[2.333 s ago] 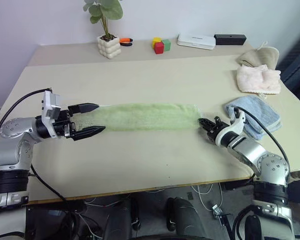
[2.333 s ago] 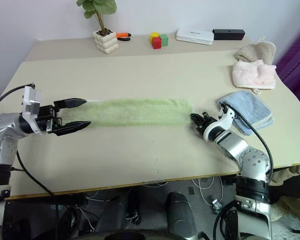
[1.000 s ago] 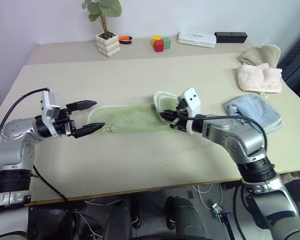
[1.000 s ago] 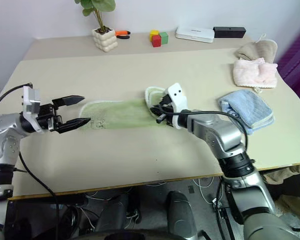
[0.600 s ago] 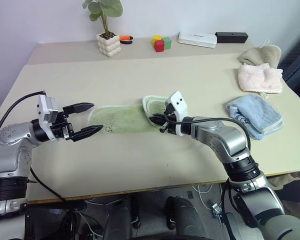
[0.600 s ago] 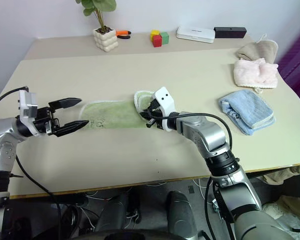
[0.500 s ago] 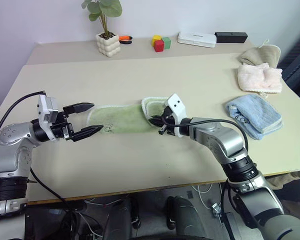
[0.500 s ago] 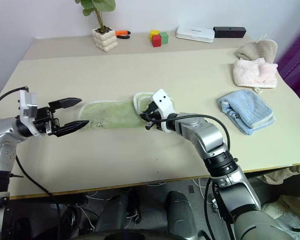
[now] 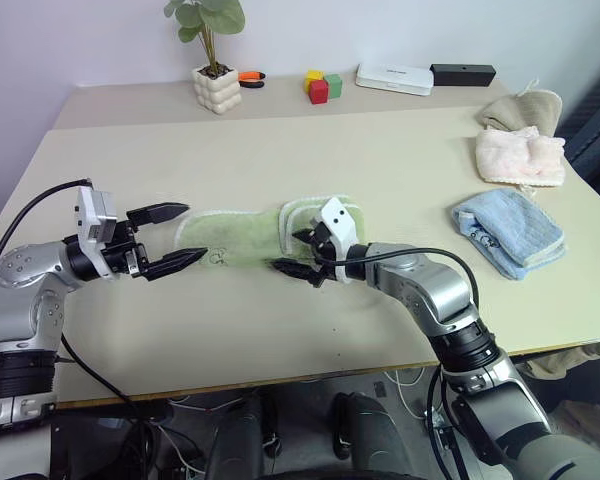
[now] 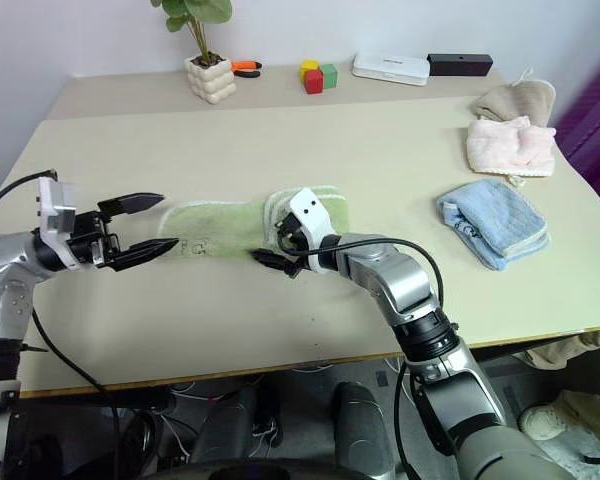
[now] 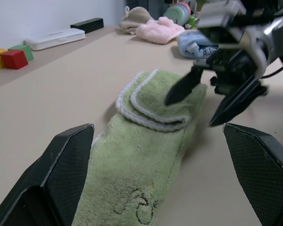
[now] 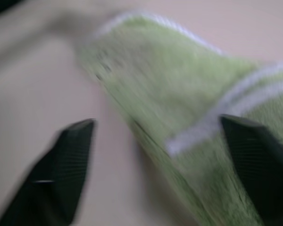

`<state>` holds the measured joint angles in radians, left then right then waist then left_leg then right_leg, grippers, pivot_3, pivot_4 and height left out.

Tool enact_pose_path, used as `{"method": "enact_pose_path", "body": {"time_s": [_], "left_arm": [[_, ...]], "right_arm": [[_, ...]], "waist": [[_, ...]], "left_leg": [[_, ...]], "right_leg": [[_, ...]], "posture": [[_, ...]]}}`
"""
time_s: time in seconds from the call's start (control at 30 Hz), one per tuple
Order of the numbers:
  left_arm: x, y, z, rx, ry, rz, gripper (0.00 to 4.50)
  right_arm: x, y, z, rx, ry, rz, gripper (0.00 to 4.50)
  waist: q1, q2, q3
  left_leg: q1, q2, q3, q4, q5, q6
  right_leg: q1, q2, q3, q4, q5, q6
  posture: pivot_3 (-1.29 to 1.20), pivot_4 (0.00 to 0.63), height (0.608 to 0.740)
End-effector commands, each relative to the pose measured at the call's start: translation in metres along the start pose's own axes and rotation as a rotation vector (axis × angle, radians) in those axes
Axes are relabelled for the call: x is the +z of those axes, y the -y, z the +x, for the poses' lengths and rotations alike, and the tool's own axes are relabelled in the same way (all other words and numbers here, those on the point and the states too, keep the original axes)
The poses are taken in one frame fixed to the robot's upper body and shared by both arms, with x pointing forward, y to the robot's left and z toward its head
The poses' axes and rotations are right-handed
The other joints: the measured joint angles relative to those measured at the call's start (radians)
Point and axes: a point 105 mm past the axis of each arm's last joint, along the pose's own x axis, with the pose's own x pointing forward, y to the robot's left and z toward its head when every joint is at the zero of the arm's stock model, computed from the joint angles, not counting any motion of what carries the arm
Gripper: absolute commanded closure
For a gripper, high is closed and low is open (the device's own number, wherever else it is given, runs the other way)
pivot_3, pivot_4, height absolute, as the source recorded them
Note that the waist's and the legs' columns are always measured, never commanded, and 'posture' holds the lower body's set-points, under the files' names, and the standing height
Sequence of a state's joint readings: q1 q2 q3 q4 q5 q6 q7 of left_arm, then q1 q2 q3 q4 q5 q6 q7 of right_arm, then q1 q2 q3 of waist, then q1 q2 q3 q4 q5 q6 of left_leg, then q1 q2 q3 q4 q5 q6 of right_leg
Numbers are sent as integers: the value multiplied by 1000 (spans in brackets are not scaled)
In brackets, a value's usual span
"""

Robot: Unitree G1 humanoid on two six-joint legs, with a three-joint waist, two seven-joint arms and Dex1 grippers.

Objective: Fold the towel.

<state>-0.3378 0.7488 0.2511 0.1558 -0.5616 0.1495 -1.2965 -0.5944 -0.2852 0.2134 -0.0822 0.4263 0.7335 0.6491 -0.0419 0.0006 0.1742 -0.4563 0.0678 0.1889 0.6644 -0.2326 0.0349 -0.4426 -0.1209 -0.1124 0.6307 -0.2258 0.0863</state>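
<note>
While our towel (image 9: 265,235) lies half-folded on the beige tabletop (image 9: 280,150) by a pale wall, both our tools, left (image 9: 175,238) and right (image 9: 298,252), stand spread.

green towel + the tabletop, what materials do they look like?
Towel: soft looped terry, likely cotton; fuzzy pile, white corded stitching along the edge, dark embroidered mark.
Table: smooth matte beige, probably laminate or painted board; even colour, no grain, faint sheen.

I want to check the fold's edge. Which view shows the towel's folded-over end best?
The left wrist view: the towel fills its middle, with the white-edged flap lying on top and the open right pincer beside it. The eye views show the whole towel from above, smaller. The right wrist view is blurred.
</note>
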Motion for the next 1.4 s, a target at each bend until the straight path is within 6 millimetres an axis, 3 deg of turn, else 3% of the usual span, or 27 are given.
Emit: {"method": "enact_pose_path", "body": {"time_s": [0.03,0.07,0.17,0.3,0.4,0.67,0.83,1.0,1.1,1.2,1.33,1.4], "left_arm": [[7,-2,-1,8,9,28,0],[7,-2,-1,11,12,27,0],[9,-2,-1,35,38,-11,0],[6,10,3,32,53,-56,0],[3,17,7,52,64,-102,0],[3,18,-4,155,58,-227,0],[-4,26,-19,280,81,-468,0],[-13,40,-29,415,198,-726,0],[-9,37,-24,522,337,-796,0],[-8,34,-23,587,392,-852,0],[-28,37,-27,713,421,-990,0],[-40,39,-28,767,422,-1040,0]], "right_arm": [[54,15,-13,-49,213,-18,39],[58,21,-15,-70,234,-27,39],[58,47,-20,-189,249,-25,903],[47,60,-19,-248,244,-62,2895],[28,63,-15,-255,217,-92,4458],[-27,76,-10,-312,90,-91,4458],[-65,74,-6,-330,8,-93,4458],[-61,67,2,-298,82,-59,4458],[-38,53,3,-228,188,-72,3699],[-20,46,-1,-183,250,-80,2284],[9,24,-21,-10,257,-266,201],[10,13,-31,67,209,-354,91]], "waist": [[0,0,0],[0,0,0],[0,0,0],[-3,0,0],[-3,0,0],[-3,0,0],[-4,-1,-1],[-4,-2,-2],[0,-4,-3],[0,-4,-2],[0,-4,-2],[1,-4,-2]], "left_leg": [[0,0,0,0,0,0],[0,0,0,0,0,0],[0,0,0,0,0,0],[0,0,1,0,0,0],[0,0,1,-1,2,1],[0,0,0,-1,2,0],[1,0,0,-1,3,-1],[12,2,-2,-2,1,-3],[14,2,-4,-2,1,-3],[14,2,-5,-2,1,-3],[13,1,-4,-2,0,-2],[13,0,-4,-2,0,-1]], "right_leg": [[0,0,0,0,0,0],[0,0,0,0,0,0],[0,0,0,0,0,0],[0,0,0,0,0,0],[0,1,0,1,0,0],[0,1,0,1,0,0],[0,2,0,1,0,0],[11,1,1,0,0,0],[13,1,0,0,-2,-4],[13,0,0,0,-2,-3],[13,-1,0,0,-1,-3],[13,-1,0,-1,-2,-3]], "posture": [[0,150,740],[0,150,740],[0,150,740],[0,150,740],[0,150,740],[0,150,740],[0,150,740],[0,150,740],[0,150,740],[0,150,740],[0,150,740],[0,150,740]]}}
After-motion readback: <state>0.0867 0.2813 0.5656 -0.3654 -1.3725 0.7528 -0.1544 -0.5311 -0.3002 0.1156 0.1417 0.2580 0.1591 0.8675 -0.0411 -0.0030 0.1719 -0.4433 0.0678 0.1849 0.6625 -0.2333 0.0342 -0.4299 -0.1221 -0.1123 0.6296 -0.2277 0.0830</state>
